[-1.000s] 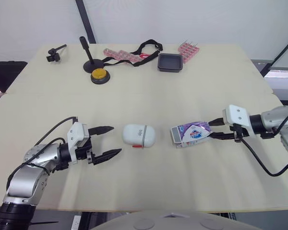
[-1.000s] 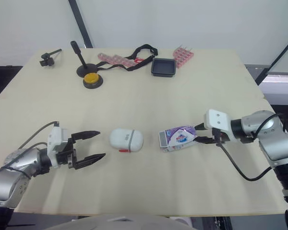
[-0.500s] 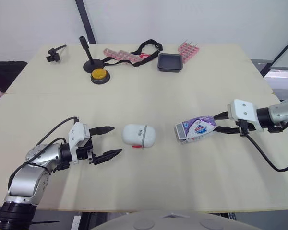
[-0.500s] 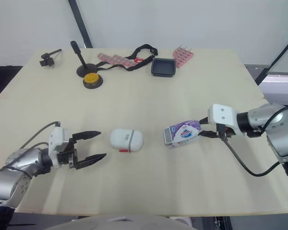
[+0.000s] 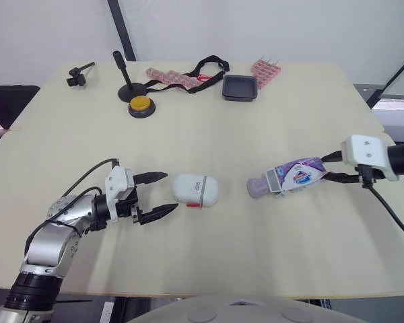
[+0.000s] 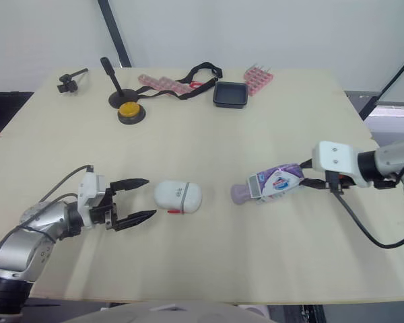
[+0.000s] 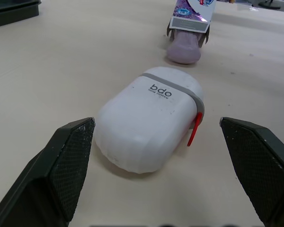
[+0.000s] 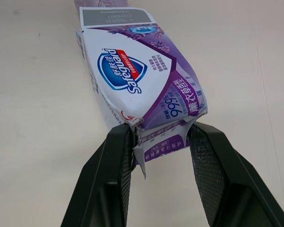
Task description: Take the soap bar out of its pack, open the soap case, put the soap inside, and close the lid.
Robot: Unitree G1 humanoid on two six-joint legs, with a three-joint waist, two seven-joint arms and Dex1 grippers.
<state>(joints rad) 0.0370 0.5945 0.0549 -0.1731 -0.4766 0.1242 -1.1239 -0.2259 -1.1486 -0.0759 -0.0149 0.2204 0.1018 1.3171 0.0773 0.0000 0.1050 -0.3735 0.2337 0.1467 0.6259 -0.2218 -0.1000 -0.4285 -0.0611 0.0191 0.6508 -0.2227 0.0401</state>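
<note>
Right wrist view tells you most of it: the right gripper (image 8: 162, 142) is pinched on the crimped tail end of the soap pack (image 8: 132, 71), one black finger on each side of the torn purple flap. From the head cameras, the pack sits in the right half of the table (image 5: 222, 134), closer to the near edge than the far one, and runs roughly parallel to that near edge. Its open mouth faces the middle of the table. The lilac soap bar (image 5: 258, 188) pokes partway out of that mouth, and its free end looks like it's resting on the tabletop. The rest of the bar is inside the wrapper, so the soap is at the far end of the pack from the fingers.

The white soap case (image 5: 195, 190) lies about mid-table, also in the near half. Its lid is shut and its little red tab points at the near edge. It's near the bar's free end but not touching it.

The left gripper (image 5: 170, 192) is spread wide, empty, just beside the case on the side toward the left edge. Its tips point at the case with a small gap between them.

Along the far edge there's a black tray (image 5: 240, 87) and a yellow button (image 5: 141, 105).
</note>
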